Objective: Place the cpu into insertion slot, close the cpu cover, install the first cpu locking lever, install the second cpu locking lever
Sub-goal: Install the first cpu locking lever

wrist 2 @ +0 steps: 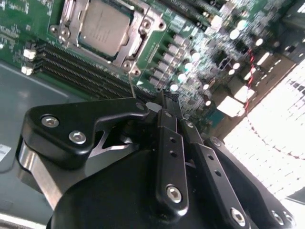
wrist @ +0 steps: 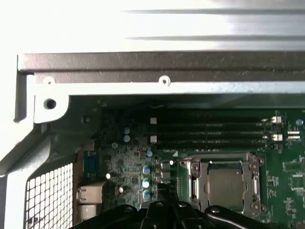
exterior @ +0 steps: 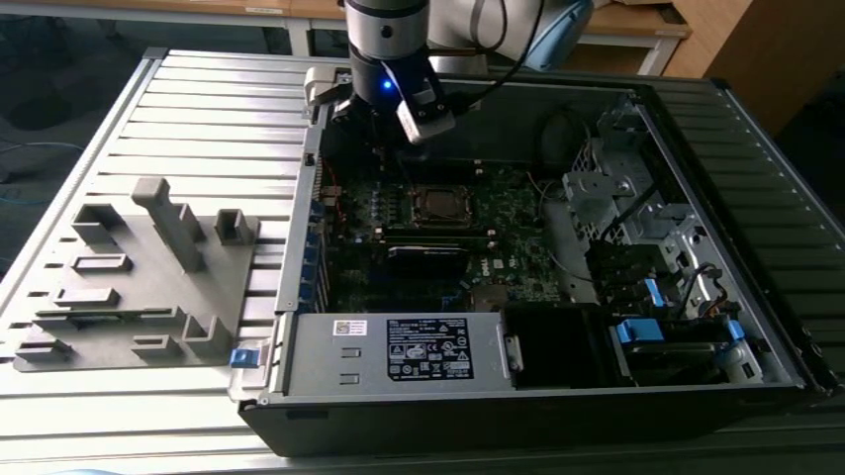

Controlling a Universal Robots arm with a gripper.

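The cpu lies flat in its socket on the green motherboard, with its dull silver top up. The cpu cover lies down around it as a silvery frame. A thin metal locking lever rises from the socket's corner and ends right beside my fingertips. My gripper hangs over the board a short way from the socket, towards the case's back wall. Its fingers are shut together with nothing visibly between them.
The motherboard sits inside an open black computer case on a slatted metal table. Memory slots run beside the socket. A drive cage and cables fill the exterior view's right of the case. A grey fixture plate lies outside at the left.
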